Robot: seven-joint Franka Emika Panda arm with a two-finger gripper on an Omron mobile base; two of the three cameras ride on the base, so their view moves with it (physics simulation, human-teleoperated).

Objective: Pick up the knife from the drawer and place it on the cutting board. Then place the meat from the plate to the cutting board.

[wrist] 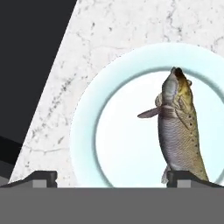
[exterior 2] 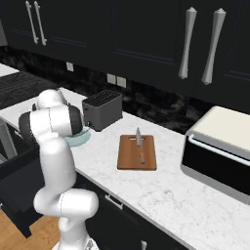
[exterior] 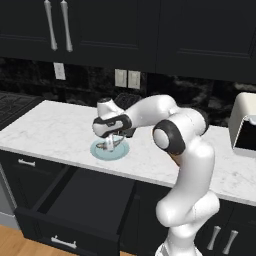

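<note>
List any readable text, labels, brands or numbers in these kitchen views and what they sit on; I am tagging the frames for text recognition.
There is none to read.
The toaster, the microwave and the black cabinet fronts carry no lettering or marks.
The plate, the meat, the cutting board, the knife and the open drawer are likewise plain.

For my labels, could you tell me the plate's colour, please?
Pale blue-green plate, clearest in the hand view.
</note>
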